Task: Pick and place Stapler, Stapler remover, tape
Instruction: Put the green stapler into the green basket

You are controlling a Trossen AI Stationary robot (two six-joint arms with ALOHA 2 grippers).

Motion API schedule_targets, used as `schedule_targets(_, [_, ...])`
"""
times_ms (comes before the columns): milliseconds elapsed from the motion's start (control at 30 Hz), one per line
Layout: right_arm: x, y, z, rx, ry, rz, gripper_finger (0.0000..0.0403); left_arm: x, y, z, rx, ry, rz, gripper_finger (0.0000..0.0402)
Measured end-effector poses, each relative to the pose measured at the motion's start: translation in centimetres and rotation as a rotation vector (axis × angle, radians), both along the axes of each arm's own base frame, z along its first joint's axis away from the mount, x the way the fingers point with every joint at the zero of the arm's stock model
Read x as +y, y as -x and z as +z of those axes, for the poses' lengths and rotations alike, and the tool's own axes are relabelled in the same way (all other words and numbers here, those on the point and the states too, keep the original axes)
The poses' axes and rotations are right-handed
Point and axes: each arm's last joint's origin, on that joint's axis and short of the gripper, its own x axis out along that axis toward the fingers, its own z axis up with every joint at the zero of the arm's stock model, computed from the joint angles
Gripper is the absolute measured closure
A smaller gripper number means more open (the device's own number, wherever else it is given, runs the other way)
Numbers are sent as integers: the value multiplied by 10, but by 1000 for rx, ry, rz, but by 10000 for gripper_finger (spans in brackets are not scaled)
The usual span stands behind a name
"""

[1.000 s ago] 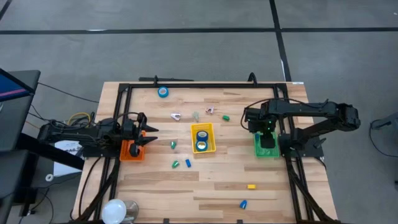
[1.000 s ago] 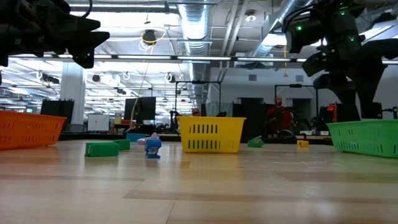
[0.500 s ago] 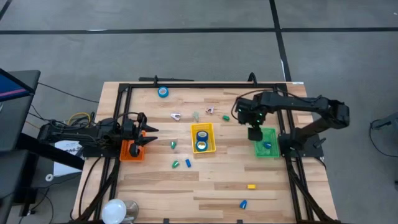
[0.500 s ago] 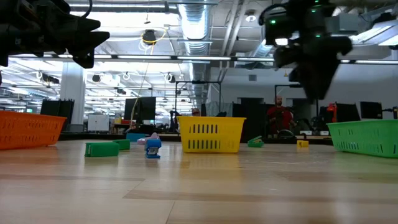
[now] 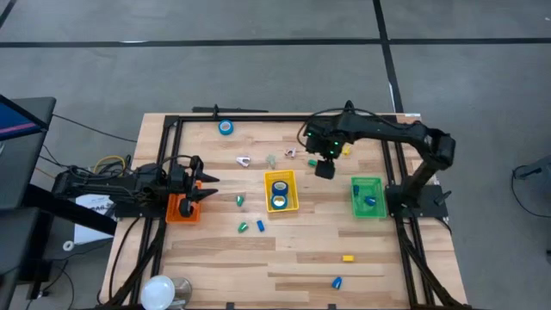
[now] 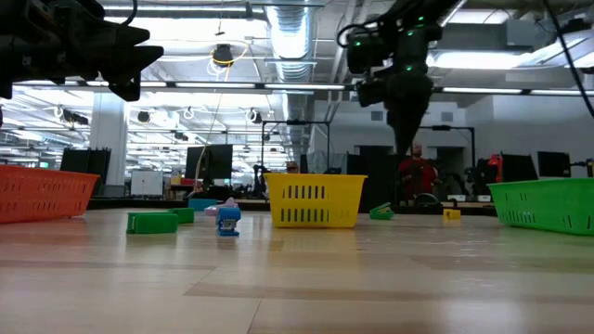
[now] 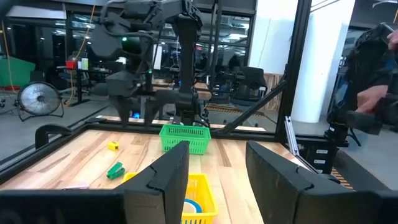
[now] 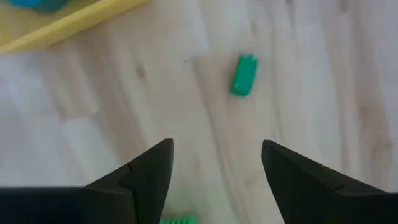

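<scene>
R gripper (image 8: 214, 180) hangs above the table w/ fingers spread, nothing between them. Small green piece (image 8: 243, 75), prob. a stapler, lies on bare wood just ahead of the fingertips, slightly off-centre, long axis roughly in line w/ the reach. R arm far nearer; L gripper (image 7: 217, 180) waits part-open, empty, over orange basket (image 5: 182, 209).

Grey floor (image 5: 258, 77), ceiling lights (image 6: 223, 54), desk fan (image 7: 40, 101) beyond.
</scene>
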Motion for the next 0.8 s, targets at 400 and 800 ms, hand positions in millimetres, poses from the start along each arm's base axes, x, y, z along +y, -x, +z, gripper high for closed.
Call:
schedule_targets(400, [-13, -31, -34, 52, 31, -6, 118, 0, 0, 0, 0, 0, 0, 252])
schedule_targets(800, [-34, -37, -65, 85, 18, 0, 64, 0, 0, 0, 0, 0, 0, 252])
